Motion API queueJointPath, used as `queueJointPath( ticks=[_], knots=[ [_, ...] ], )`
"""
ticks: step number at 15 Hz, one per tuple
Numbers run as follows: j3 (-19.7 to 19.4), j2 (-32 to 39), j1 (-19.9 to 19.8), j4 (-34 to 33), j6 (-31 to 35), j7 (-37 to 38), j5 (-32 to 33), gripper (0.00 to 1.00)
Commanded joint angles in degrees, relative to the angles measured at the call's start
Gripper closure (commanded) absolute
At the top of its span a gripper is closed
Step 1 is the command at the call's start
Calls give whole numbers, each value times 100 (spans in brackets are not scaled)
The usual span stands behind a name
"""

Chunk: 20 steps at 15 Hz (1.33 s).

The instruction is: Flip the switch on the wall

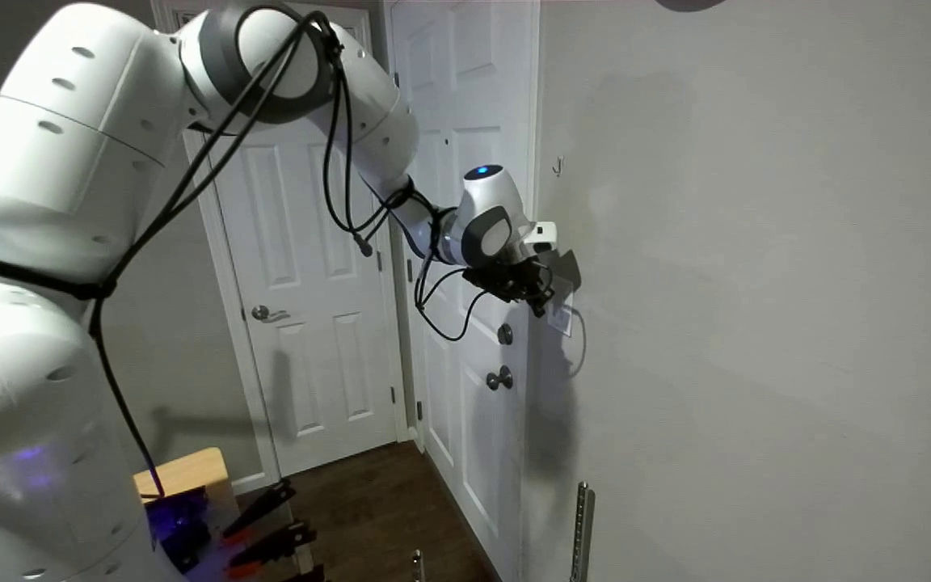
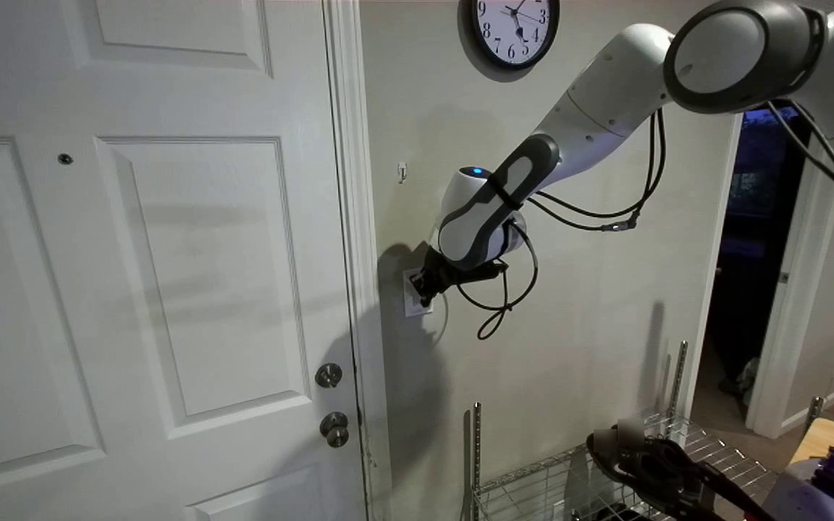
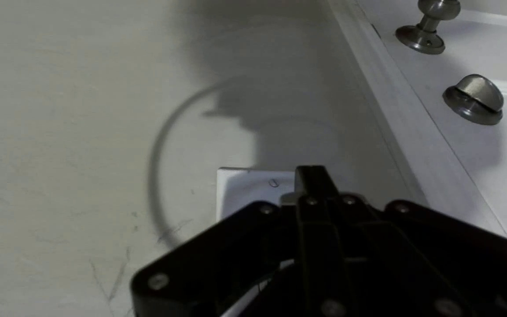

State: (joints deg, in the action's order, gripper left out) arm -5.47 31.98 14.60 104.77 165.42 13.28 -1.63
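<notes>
Counting the fittings on the off-white wall, we recorded one switch plate, mounted upright just beside one door frame. In the wrist view, we saw one screw in the plate; the gripper covered a large part of the remainder, so we could not tell its setting. We noted one robot arm carrying that gripper. Its two fingers stood clenched together in front of the plate; we could not tell whether they touched it. On the panelled door within the frame, we counted two metal fittings: one round knob and, above it, one deadbolt. In an exterior view, we located a second panelled door with one lever handle. In both exterior views, we identified one hook on the wall, above the plate. In an exterior view, we also found one clock, mounted higher on the same wall, and, lower down, one wire shelf.
</notes>
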Motion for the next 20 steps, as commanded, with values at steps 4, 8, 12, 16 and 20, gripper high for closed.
queueJointPath(
  ticks=[4, 8, 12, 16, 20],
  knots=[
    [-329, 360, 220, -461, -79, 426, 222, 100],
    [-507, 505, 321, -617, -86, 537, 241, 100],
    [-788, 629, 531, -721, -7, 798, 299, 100],
    [-1107, 711, 816, -763, 32, 1174, 450, 100],
    [-568, 592, 459, -735, -233, 888, 181, 100]
  ],
)
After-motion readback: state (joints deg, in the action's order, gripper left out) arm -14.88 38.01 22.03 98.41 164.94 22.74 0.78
